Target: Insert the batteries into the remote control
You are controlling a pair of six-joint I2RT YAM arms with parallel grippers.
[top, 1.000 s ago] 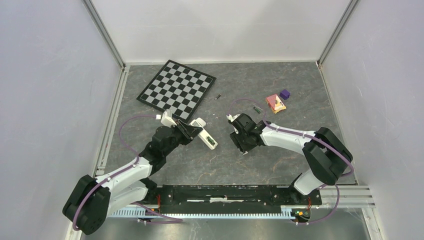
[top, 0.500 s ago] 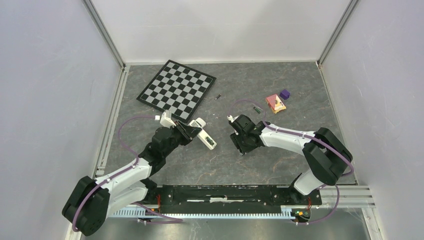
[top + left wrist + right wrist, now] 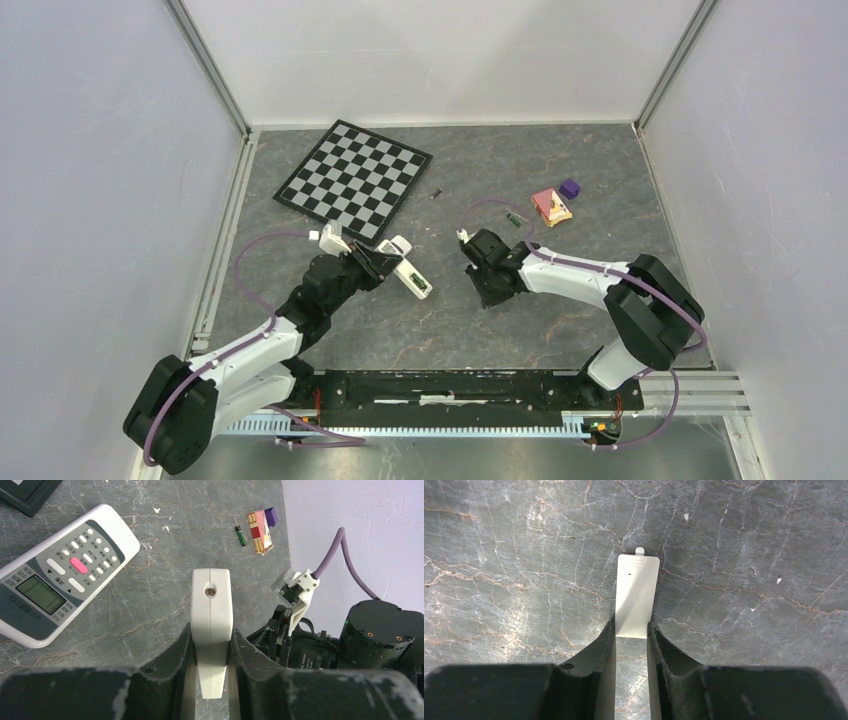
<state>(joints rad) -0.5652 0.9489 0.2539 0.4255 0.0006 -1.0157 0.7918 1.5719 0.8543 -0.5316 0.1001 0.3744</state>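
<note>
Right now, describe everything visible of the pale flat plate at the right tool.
The pale flat plate is a thin, off-white, plastic-looking rectangle with rounded far corners, a small tab on its far end and a tiny dark speck on its face; possibly a battery cover. It points away from the right tool, whose fingers press its long edges near the close end. The grey marbled table lies beneath; whether they touch cannot be told.

Grey-faced remote (image 3: 60,575) runs off the left edge; the white remote (image 3: 211,605) has its near end buried inside the left claw (image 3: 211,632).
</note>
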